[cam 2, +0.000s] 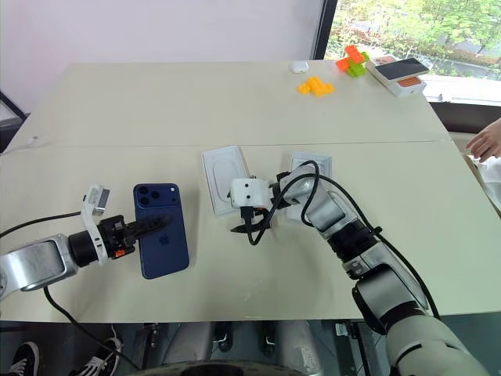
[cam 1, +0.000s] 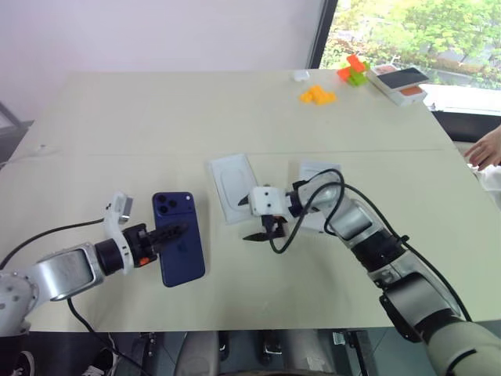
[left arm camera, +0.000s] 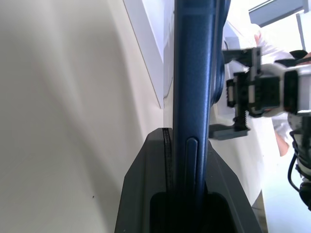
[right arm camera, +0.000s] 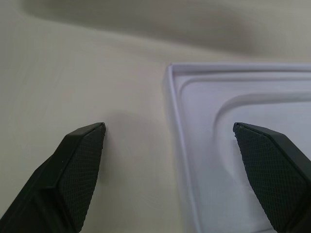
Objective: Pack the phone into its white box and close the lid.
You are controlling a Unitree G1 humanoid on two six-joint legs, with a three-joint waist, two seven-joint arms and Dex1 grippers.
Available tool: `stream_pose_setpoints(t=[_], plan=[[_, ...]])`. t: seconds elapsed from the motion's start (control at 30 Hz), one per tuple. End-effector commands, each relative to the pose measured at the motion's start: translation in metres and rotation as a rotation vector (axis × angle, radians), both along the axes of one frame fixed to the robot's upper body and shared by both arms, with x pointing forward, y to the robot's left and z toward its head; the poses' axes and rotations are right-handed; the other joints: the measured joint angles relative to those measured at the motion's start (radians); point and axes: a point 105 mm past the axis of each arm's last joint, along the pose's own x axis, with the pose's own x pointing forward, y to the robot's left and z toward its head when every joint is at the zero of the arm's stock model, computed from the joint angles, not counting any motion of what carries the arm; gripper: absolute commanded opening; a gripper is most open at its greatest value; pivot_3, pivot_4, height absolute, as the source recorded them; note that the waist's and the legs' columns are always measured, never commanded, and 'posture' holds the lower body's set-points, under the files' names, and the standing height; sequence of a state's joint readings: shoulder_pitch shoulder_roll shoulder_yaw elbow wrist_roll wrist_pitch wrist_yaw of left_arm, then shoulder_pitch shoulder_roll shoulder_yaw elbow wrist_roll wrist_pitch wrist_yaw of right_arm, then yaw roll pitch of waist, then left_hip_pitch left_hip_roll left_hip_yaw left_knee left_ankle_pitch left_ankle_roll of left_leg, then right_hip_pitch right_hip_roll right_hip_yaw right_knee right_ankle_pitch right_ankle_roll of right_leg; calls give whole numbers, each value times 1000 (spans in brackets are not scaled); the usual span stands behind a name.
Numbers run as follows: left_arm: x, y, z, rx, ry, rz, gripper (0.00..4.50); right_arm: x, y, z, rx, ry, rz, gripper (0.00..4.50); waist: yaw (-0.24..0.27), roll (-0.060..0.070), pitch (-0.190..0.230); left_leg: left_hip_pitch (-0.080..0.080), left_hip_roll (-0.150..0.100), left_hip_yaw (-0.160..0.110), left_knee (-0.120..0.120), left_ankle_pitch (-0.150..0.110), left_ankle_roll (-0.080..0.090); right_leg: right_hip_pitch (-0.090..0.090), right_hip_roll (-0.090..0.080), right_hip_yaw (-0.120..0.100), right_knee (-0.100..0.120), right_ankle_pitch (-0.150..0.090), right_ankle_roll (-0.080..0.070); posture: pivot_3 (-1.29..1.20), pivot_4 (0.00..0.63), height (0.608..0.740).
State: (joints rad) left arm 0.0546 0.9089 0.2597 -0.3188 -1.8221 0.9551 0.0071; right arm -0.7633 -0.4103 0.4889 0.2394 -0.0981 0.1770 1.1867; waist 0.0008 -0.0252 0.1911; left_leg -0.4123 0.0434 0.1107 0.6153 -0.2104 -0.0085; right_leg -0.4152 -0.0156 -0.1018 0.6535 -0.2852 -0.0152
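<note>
Left gripper (cam 1: 174,233) clamped on the phone (cam 1: 179,237), held up at near left. Right gripper (cam 1: 254,218) spread wide, empty, beside a white tray (cam 1: 229,187), possibly the insert.

You've got a beige table (cam 1: 235,110) with a faint seam running across its middle. Lying near centre: a flat white insert with an oval recess (cam 1: 231,188), and just beside it on the right a second white piece (cam 1: 317,172), partly hidden by the arm, so you can't tell which part it is. Far right corner holds yellow blocks (cam 1: 317,95), orange and green blocks (cam 1: 352,70), a box with an orange and dark print (cam 1: 400,83) and a small white item (cam 1: 300,75).
</note>
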Motion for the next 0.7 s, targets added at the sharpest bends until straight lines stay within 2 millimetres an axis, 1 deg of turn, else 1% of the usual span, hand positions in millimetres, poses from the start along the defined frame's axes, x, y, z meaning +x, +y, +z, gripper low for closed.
stream_pose_setpoints(t=[0.03, 0.1, 0.13, 0.17, 0.27, 0.43, 0.47, 0.53, 0.57, 0.6, 0.7], plan=[[2, -1, 16, -28, -62, 0, 0, 4, 3, 4, -15, 14, -19, 4421, 1, 0, 0, 0, 0, 0, 0, 0, 0, 0, 0, 0, 0, 0, 0, 0, 150, 737], [2, -3, 15, -30, -61, 2, 0, 6, 4, 4, -24, 15, -26, 4421, 0, 0, 0, 0, 0, 0, 0, 0, 0, 0, 0, 0, 0, 0, 0, 0, 150, 737], [2, -3, 15, -31, -61, 3, 0, 7, 4, 3, -30, 12, -28, 3914, 0, 0, 0, 0, 0, 0, 0, 0, 0, 0, 0, 0, 0, 0, 0, 0, 150, 737], [2, -4, 15, -31, -61, 4, 0, 8, 4, 3, -40, 1, -24, 3623, -1, 0, 0, 0, 0, 0, 0, 0, 0, 0, 0, 0, 0, 0, 0, 0, 150, 737], [3, -6, 17, -31, -64, 3, 0, 11, 4, 2, -52, -19, -27, 2214, -2, 0, 0, 0, 0, 0, 0, 0, 0, 0, 0, 0, 0, 0, 0, 0, 150, 737], [6, -7, 21, -35, -73, 13, 0, 13, 3, 1, -54, -14, -34, 2214, -9, 0, 0, 0, 0, 0, 0, 0, 0, 1, 0, 0, 0, 0, 0, 0, 150, 737], [7, -7, 21, -32, -73, 15, 0, 14, 3, 1, -50, -12, -44, 1979, -10, 0, 0, 0, 0, 0, 0, 0, 0, 1, 0, 0, 0, 0, 0, 0, 150, 737], [8, -9, 22, -40, -77, 16, 0, 14, 3, 1, -50, -17, -44, 1366, -11, 0, 0, 0, 0, 0, 0, 0, 0, 1, 0, 0, 0, 0, 0, 0, 150, 737], [8, -10, 22, -40, -77, 15, 0, 14, 2, 1, -50, -17, -50, 903, -11, -1, 0, 0, 0, 0, 0, 0, 0, 1, 0, 0, 0, 0, 0, 0, 150, 737], [8, -10, 23, -39, -78, 15, 0, 14, 1, 0, -52, -19, -54, 556, -11, -1, 0, 1, 0, 0, 0, 0, 0, 1, 0, 0, 0, 0, 0, 0, 150, 737], [9, -10, 24, -39, -80, 18, 0, 13, -2, 1, -37, -10, -64, 556, -12, -1, 0, 2, 0, 0, 1, 1, 0, 2, 0, 0, 0, 0, 0, 0, 150, 737]])
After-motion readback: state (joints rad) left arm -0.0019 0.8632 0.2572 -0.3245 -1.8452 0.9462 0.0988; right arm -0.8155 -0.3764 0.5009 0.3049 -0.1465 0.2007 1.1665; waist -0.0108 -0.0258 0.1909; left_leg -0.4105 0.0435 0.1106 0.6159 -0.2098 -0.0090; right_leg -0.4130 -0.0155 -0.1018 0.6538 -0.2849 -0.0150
